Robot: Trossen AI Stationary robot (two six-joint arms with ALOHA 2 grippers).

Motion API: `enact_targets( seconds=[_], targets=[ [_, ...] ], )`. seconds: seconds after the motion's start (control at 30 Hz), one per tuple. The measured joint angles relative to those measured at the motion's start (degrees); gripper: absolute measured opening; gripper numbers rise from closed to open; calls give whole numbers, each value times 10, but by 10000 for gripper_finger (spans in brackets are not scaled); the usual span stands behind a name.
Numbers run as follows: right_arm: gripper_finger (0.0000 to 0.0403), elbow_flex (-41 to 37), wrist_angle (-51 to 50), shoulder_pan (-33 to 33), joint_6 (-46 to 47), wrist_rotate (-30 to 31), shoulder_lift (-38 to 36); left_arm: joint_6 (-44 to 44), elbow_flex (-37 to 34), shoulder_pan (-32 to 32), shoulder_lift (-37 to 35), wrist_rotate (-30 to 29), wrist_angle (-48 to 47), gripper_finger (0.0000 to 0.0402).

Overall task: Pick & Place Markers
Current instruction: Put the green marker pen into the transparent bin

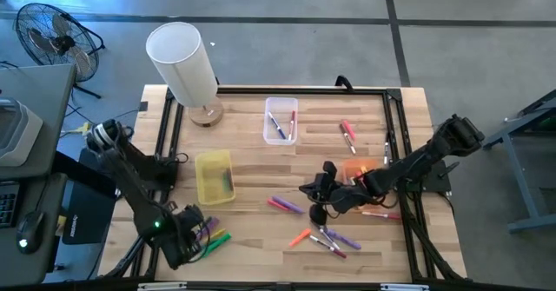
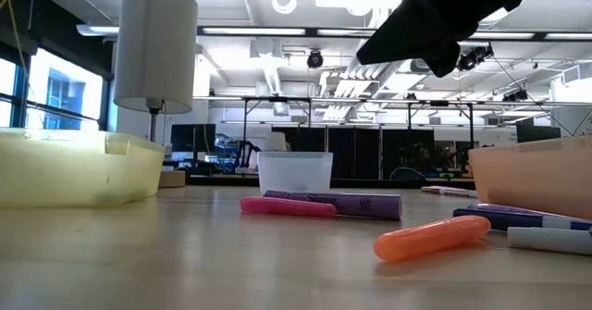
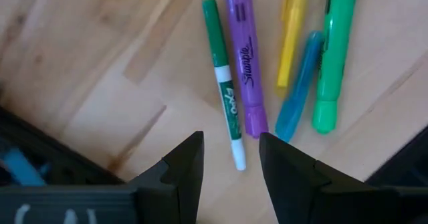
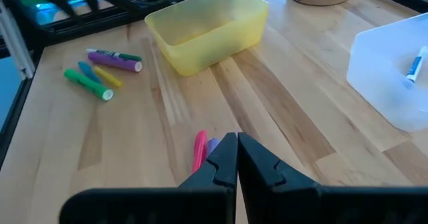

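Several markers lie in a loose cluster (image 1: 214, 234) near the table's front left: a thin green one (image 3: 223, 83), a purple (image 3: 244, 57), a yellow (image 3: 292, 30), a blue (image 3: 299, 90) and a thick green one (image 3: 334, 57). My left gripper (image 3: 231, 160) hangs open over them, pointing down. The thin green marker's white end shows between its fingertips, lower down on the wood. My right gripper (image 4: 237, 158) is shut and holds nothing. It hovers mid-table above a pink marker (image 4: 199, 147). More markers lie at the front middle (image 1: 323, 237) and at the far right (image 1: 348, 133).
A yellow bin (image 1: 215, 176) stands left of centre. A clear bin (image 1: 281, 120) with markers inside is at the far middle. An orange bin (image 1: 356, 168) sits partly under my right arm. A white lamp (image 1: 182, 65) stands at the far left corner. Black rails edge the table.
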Motion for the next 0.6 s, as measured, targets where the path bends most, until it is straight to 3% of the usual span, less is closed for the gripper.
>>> enact_targets(
  seconds=[0.3, 0.6],
  targets=[
    [0, 0, 1, -5, 0, -2, 0, 8, 0, -18, 71, 42, 56, 143],
    [0, 0, 3, -6, -8, -3, 0, -26, -3, -42, 81, 52, 52, 143]
  ],
)
